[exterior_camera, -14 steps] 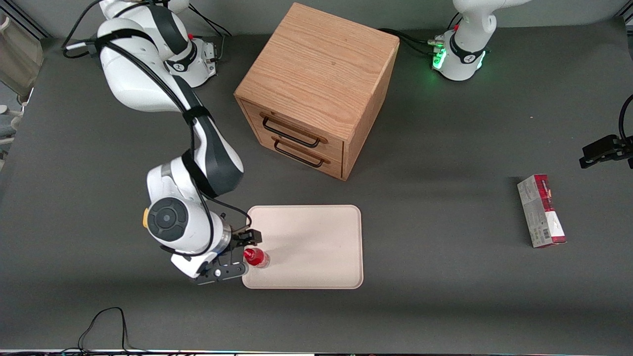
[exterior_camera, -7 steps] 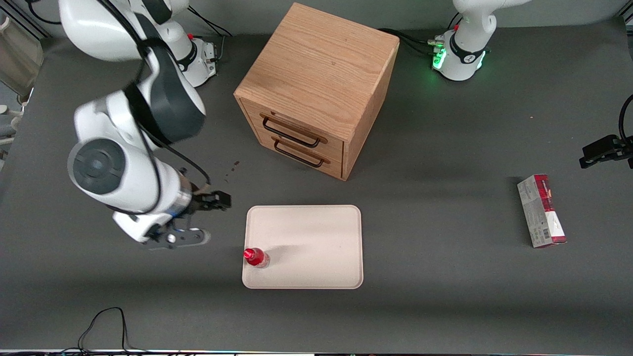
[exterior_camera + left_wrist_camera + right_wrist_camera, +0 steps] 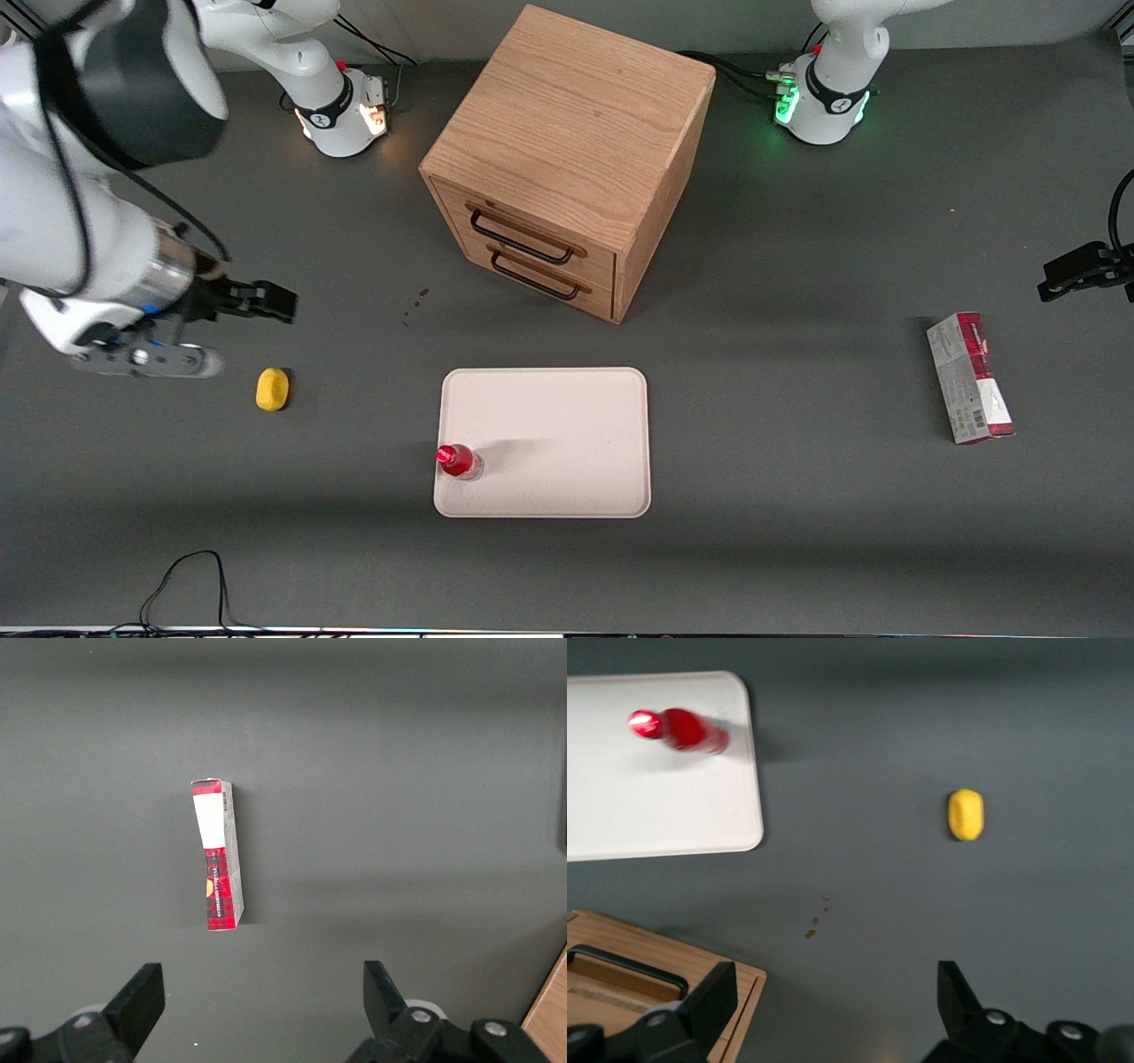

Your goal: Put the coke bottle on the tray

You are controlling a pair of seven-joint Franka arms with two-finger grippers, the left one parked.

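Observation:
The small red coke bottle [image 3: 459, 462] stands upright on the cream-beige tray [image 3: 567, 425], at the tray's corner nearest the front camera on the working arm's side. The right wrist view shows the bottle [image 3: 678, 728] on the tray [image 3: 656, 806] too. My gripper [image 3: 255, 334] is open and empty. It hangs high above the table toward the working arm's end, well apart from the bottle and tray. In the right wrist view the gripper [image 3: 833, 1010] has its jaws spread wide with only bare table between them.
A rounded yellow lump [image 3: 273, 389] lies on the table near my gripper, also seen in the right wrist view [image 3: 966, 813]. The wooden drawer cabinet [image 3: 567, 151] stands farther from the camera than the tray. A red and white box [image 3: 970, 377] lies toward the parked arm's end.
My gripper has drawn away from the bottle, rising and moving toward the working arm's end. The bottle stays upright on the tray. The yellow lump has come into view.

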